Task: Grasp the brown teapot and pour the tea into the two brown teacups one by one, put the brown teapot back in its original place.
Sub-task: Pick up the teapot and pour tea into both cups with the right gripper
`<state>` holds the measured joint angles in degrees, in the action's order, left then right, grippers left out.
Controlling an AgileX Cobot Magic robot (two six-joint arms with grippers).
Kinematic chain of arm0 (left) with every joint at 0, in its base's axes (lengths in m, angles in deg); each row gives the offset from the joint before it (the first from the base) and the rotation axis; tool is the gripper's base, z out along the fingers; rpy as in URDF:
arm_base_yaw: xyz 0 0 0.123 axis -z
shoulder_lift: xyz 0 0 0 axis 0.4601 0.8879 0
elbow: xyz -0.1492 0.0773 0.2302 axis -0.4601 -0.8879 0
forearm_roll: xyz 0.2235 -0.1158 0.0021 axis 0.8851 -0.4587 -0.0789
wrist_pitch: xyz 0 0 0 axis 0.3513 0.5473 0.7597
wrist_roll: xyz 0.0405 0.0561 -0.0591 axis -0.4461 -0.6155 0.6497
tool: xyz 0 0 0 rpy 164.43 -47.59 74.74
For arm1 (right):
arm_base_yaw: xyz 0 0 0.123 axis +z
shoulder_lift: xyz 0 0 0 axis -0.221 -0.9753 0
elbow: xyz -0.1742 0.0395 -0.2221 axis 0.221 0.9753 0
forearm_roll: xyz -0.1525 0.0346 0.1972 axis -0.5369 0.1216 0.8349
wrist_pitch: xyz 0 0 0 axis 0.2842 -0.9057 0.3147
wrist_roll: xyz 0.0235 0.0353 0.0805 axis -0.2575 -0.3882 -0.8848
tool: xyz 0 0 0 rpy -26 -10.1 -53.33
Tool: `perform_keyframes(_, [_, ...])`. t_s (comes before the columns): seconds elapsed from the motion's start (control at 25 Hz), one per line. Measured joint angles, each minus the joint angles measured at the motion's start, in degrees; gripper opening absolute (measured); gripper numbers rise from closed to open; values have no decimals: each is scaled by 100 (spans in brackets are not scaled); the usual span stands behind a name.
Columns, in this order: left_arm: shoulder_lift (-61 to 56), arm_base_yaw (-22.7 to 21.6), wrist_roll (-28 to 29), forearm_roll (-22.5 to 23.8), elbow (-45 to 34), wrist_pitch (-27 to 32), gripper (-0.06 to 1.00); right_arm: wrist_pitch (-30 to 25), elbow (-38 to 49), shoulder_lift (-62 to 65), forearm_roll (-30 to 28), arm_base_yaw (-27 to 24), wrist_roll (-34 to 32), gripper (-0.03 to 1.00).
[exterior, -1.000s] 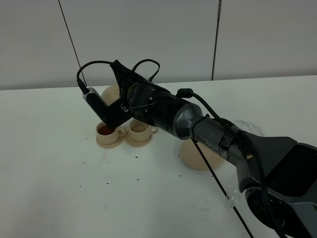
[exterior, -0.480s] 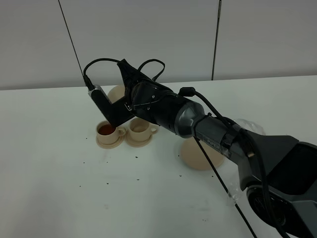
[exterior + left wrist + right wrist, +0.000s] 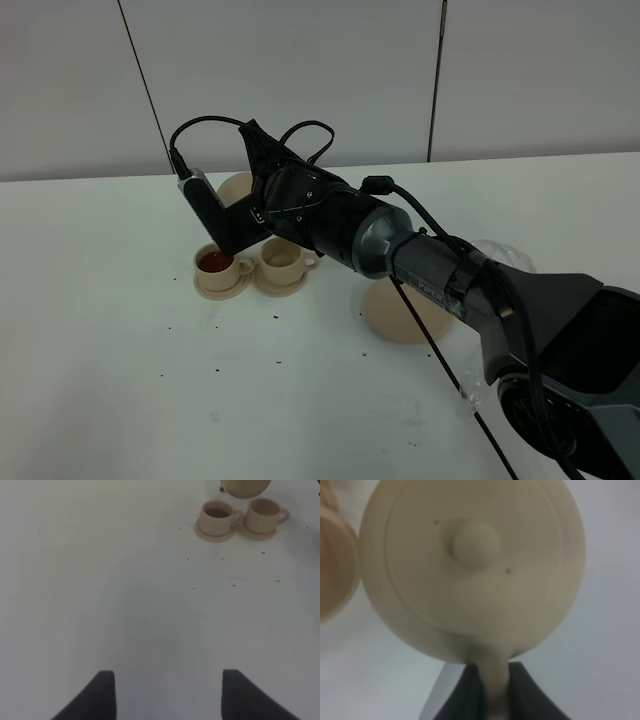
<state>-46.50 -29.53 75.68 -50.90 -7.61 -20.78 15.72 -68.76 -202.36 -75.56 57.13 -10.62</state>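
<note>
Aloft, brown teapot (image 3: 470,565) in right hand (image 3: 493,682).

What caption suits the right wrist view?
Right gripper holds the brown teapot by its handle, lid knob facing camera.

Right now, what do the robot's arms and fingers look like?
The right arm is glossy black with a grey cylindrical section and a band of small white lettering. Black cables loop above its wrist. The right fingers and left fingers look plain dark. The left arm itself isn't visible.
</note>
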Motion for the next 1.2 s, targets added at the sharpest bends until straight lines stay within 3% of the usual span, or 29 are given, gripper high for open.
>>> perform_keyframes(0.48, [0,0,0,0,0,0,53,-236,0,110,303,-5,-47,9])
perform_keyframes(1.2, [0,0,0,0,0,0,53,-1694,0,486,439,-175,-252,9])
